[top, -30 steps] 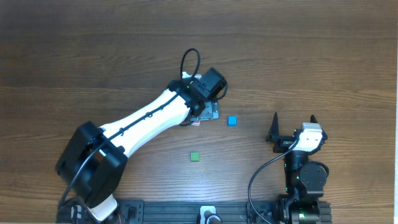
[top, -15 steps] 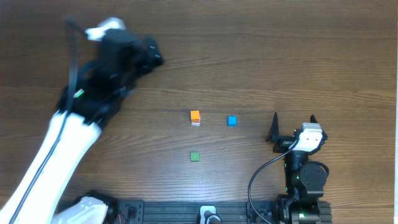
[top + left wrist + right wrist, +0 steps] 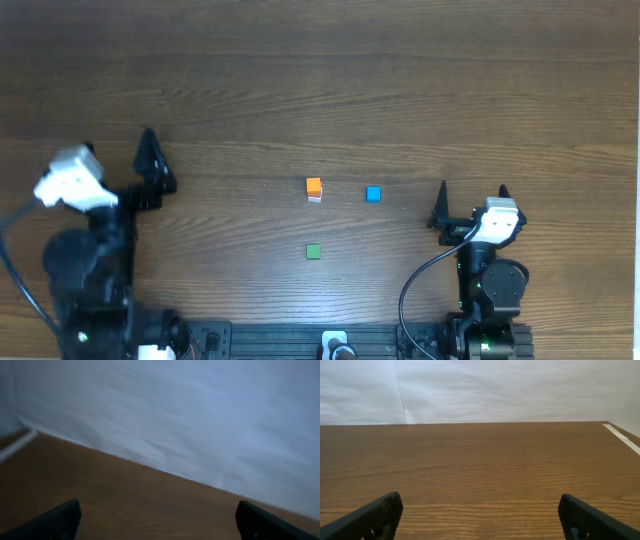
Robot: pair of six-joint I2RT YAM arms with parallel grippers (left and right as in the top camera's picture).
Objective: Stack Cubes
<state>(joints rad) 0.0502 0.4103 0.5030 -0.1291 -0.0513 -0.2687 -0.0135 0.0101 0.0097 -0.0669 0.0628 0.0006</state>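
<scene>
While hanging over table [image 3: 300,80], holding left gripper [image 3: 157,510] and right gripper [image 3: 472,190] spread, empty; showing orange cube [image 3: 314,185] sitting atop white cube [image 3: 315,199], blue cube [image 3: 373,194] beside, green cube [image 3: 313,252] apart.

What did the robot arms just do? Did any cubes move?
The left arm swung away from the orange cube, which sits on a white cube, back to its own side. The left gripper is open. The blue cube, green cube and right gripper stayed put.
</scene>
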